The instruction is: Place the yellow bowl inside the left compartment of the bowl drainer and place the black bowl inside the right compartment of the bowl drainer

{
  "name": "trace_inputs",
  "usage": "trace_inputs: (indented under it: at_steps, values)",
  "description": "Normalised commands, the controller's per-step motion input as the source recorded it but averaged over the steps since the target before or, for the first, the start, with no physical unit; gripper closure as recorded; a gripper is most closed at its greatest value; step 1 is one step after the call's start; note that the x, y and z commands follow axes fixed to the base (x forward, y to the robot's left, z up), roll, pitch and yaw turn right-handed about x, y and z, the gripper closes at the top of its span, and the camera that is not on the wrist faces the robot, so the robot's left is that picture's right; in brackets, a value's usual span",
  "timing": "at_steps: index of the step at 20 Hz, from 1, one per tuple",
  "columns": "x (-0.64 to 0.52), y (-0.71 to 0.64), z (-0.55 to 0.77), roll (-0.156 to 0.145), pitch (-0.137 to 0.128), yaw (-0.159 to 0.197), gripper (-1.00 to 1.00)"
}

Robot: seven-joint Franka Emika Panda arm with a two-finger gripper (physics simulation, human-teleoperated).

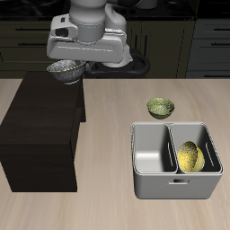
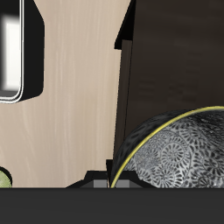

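Note:
The black bowl (image 1: 65, 70), dark with a silvery speckled glaze, hangs just under my gripper (image 1: 66, 63) above the back of a dark box. Up close in the wrist view, its patterned inside (image 2: 179, 153) fills the lower right of the frame and its rim runs in to my gripper (image 2: 111, 182), which appears shut on that rim. The yellow bowl (image 1: 189, 155) lies tilted in the well of the grey bowl drainer (image 1: 175, 184) that is farther from the dark box. The other well is bare. A corner of the drainer (image 2: 33, 44) shows in the wrist view.
A dark brown box (image 1: 40, 130) stands beside the drainer and under the gripper, also seen as the box (image 2: 175, 61) in the wrist view. An olive-green bowl (image 1: 160, 108) sits on the table behind the drainer. Dark cabinets line the back.

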Motion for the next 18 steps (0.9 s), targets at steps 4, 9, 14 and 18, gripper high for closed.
trace_inputs:
  at_steps: [4,9,14,18]
  values:
    - [0.07,0.41,0.22,0.030,-0.015,-0.005,1.00]
    - [0.11,0.38,0.11,0.001,0.005,-0.019,1.00]
    - [0.14,0.36,0.03,-0.014,0.013,-0.016,1.00]
    - [0.19,0.40,0.03,-0.040,0.016,-0.003,1.00]
